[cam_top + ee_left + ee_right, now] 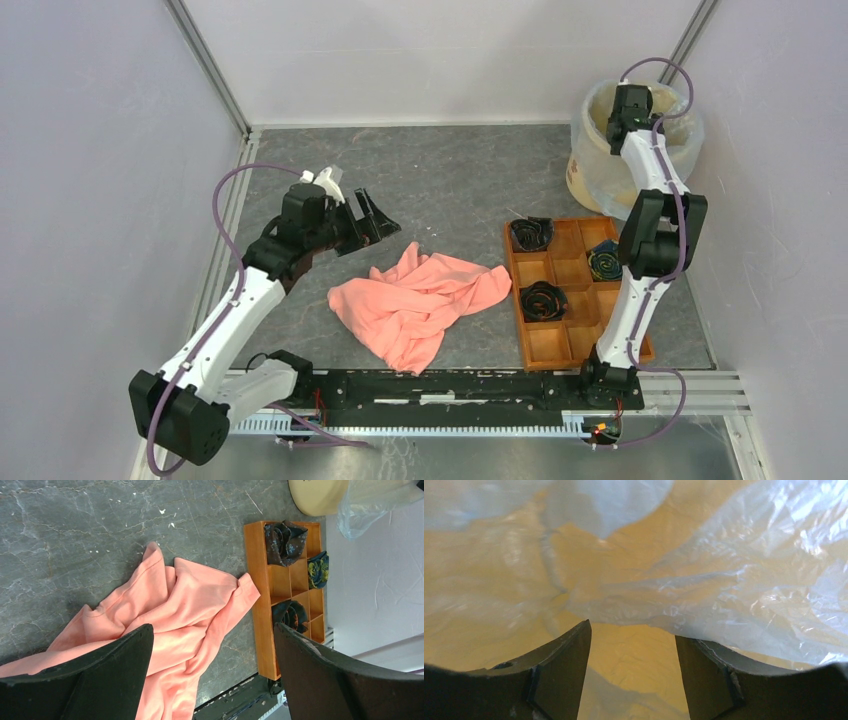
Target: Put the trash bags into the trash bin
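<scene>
The yellow-tan trash bin [590, 165] stands at the table's far right corner, with a clear plastic trash bag [690, 130] draped in it and over its rim. My right gripper [628, 105] reaches down into the bin's mouth. In the right wrist view it [633, 630] is open and empty, with the crinkled clear bag [734, 580] just beyond its fingertips against the yellow wall. My left gripper [375, 215] is open and empty above the table's left middle. The left wrist view shows the bin [317, 495] and bag [365, 500] far off.
A pink cloth [420, 300] lies crumpled mid-table, below my left gripper [212, 632]. A brown compartmented wooden tray [560, 345] sits right of it, holding three dark rolled items [543, 300]. White walls close in on three sides.
</scene>
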You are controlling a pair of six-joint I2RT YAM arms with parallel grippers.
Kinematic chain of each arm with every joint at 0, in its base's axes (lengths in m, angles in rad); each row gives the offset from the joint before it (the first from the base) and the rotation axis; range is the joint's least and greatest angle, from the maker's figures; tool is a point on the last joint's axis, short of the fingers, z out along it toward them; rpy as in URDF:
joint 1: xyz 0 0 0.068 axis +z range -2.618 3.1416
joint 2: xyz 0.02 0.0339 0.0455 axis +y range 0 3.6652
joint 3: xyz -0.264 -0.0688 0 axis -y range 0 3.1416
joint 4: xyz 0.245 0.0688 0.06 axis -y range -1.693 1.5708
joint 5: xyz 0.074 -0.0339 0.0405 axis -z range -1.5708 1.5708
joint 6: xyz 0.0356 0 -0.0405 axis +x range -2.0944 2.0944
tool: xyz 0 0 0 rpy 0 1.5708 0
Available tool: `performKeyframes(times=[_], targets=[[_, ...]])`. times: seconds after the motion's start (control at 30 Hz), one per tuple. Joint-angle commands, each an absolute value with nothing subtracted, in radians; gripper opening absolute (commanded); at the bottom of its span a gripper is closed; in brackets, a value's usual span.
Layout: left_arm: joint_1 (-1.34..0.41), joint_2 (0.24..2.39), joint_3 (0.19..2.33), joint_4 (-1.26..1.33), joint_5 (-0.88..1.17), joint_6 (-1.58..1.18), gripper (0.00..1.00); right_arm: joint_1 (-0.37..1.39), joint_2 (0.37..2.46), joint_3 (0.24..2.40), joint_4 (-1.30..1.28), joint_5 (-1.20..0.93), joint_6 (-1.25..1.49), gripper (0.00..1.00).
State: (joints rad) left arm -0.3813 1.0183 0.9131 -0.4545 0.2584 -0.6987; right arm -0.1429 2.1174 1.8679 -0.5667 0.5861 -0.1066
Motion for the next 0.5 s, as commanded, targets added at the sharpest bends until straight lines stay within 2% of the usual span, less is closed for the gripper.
performKeyframes(times=[0.0, 0.23, 0.37, 0.47], targets=[[-0.382, 1.02, 0.962, -0.41, 0.297, -0.651, 0.95, -0.109, 2.011, 1.934, -0.567, 0.43, -0.067, 0.7], [-0.381, 0.986, 0.956, -0.421, 0.29, -0.655, 0.96, -0.109, 1.861, 1.886, -0.548, 0.374, -0.044, 0.83], [-0.381, 0.973, 0.966, -0.437, 0.289, -0.647, 0.96, -0.11, 1.835, 1.948, -0.579, 0.375, -0.047, 0.93], [-0.382, 0.958, 0.978, -0.455, 0.284, -0.639, 0.96, -0.111, 1.833, 2.0, -0.618, 0.367, -0.048, 0.96]])
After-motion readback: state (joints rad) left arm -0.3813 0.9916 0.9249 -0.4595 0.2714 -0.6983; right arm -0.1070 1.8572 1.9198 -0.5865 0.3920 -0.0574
